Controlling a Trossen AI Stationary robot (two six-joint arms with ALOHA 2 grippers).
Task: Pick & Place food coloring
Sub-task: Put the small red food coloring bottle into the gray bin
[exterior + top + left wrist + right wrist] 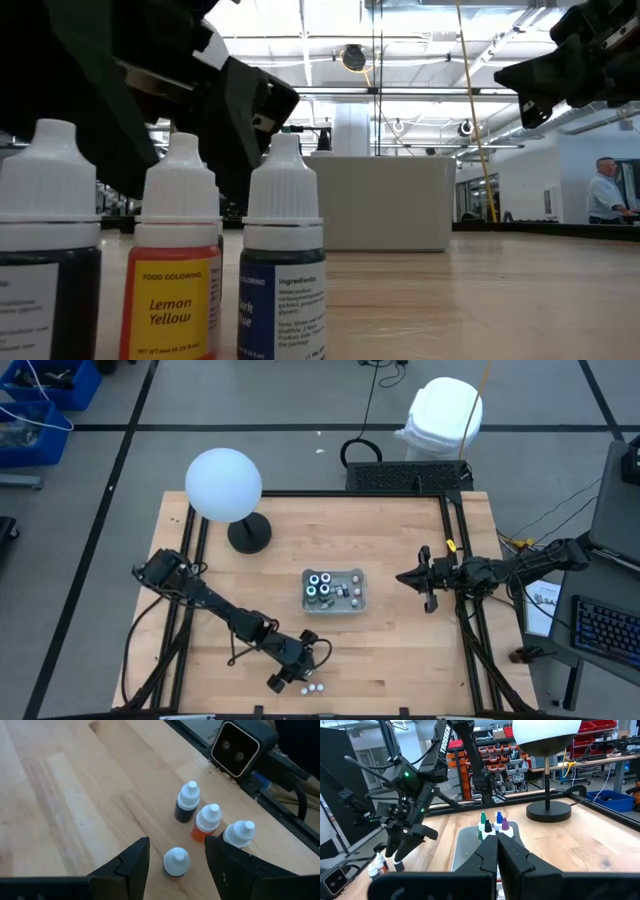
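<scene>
At the bottom of the left wrist view, the left gripper (176, 862) stands with its fingers apart on either side of a white-capped dropper bottle (176, 861), which stands on the wooden table (60, 795); nothing is clamped. Just beyond, toward the frame's right, three more food coloring bottles stand close together: a dark one (187, 805), an orange one (206, 822) and a third (239, 833) showing mostly its cap. In the low view the labels read "Lemon Yellow" (180, 270) beside a dark blue bottle (283, 260).

These look light, small plastic bottles, stiff enough to squeeze gently but tall and narrow, so likely to tip if nudged. The body below the cap seems the safest hold; the tapered cap would probably slip.

Farther off, at the centre of the high view, the grey tray (334, 591) holds more bottles. At the right, the right gripper (415, 577) waits above the table, fingers together.
</scene>
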